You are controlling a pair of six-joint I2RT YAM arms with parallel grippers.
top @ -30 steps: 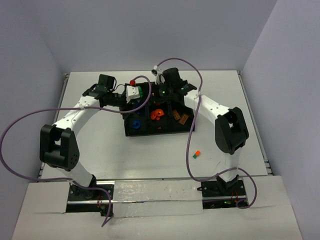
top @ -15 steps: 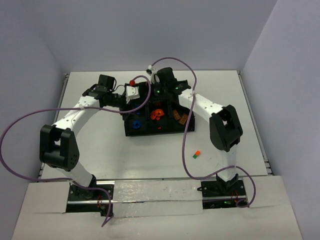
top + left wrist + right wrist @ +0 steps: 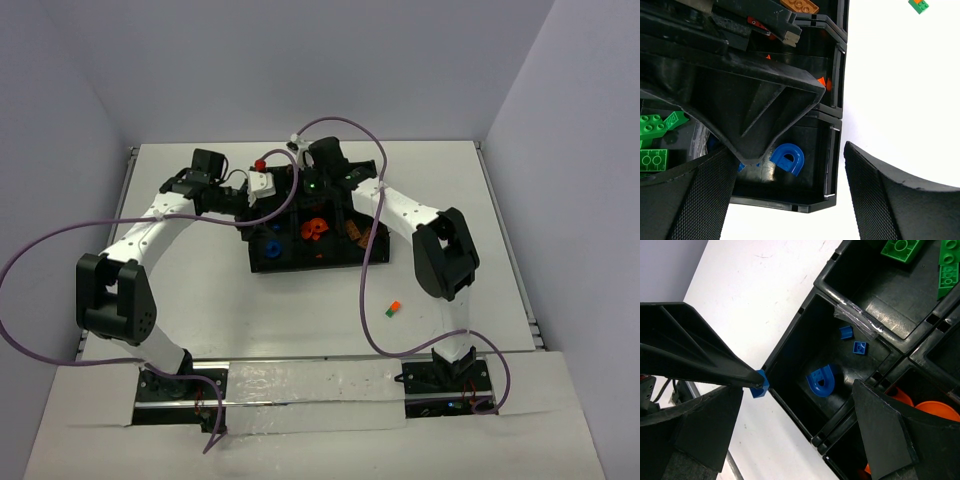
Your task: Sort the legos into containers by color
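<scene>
L gripper is held over the near-left compartment of the tray, jaws spread wide, nothing clamped btwn them. R gripper is hung over the same corner, also wide open & empty. A small blue brick is seen touching the tip of an L finger at that compartment's outer rim; whether it's resting on the rim can't be told. Inside the compartment a blue arch & two tiny blue bits are seen. Green legos are held in the compartment just behind it, orange ones in the tray's near-middle, brown ones near-right. An orange & green pair is seen lying on the table, off the tray's near-right corner, well apart.
</scene>
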